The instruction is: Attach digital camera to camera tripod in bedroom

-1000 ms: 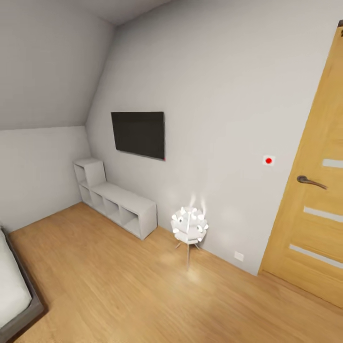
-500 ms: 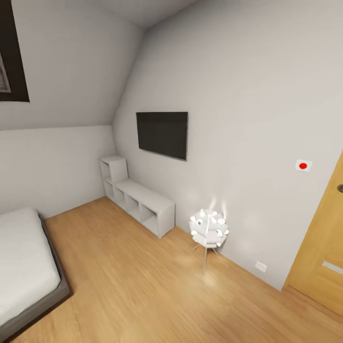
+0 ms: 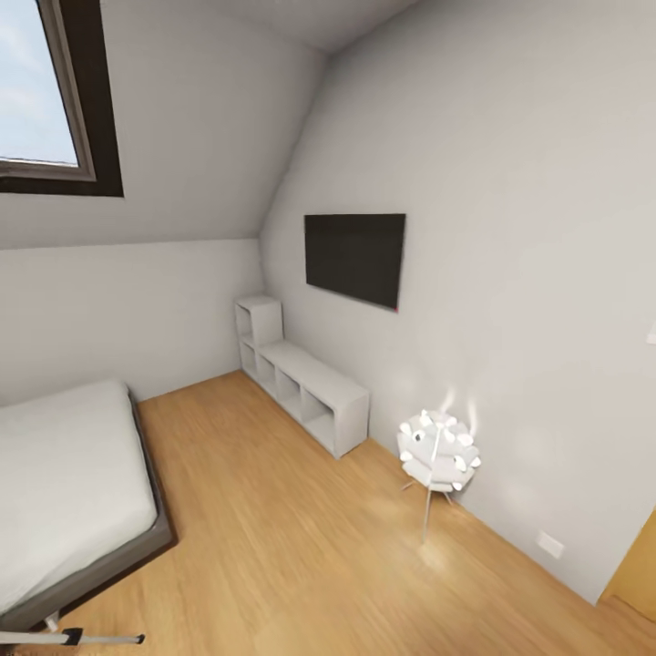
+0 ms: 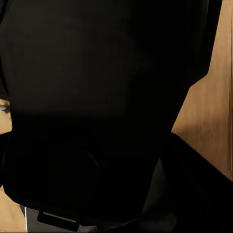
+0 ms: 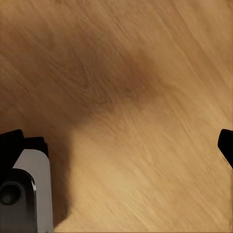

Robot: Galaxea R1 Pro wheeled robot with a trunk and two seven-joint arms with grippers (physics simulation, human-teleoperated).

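The grey-walled bedroom with light wood floor held a grey-framed bed, white cube shelves, a black wall screen and a white ball-shaped lamp. A thin silver-grey tripod leg lay at the lower edge. The right gripper stood wide open above the floor. The left gripper was behind a dark shape; I cannot tell its state.

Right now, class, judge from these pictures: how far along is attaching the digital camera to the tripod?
Done: the robot is in the bedroom, facing the bed and white cube shelves. In view: a silver-grey bar with a black joint, possibly a tripod leg, by the bed. The right gripper hangs open over wood floor. Left: the whole attachment.
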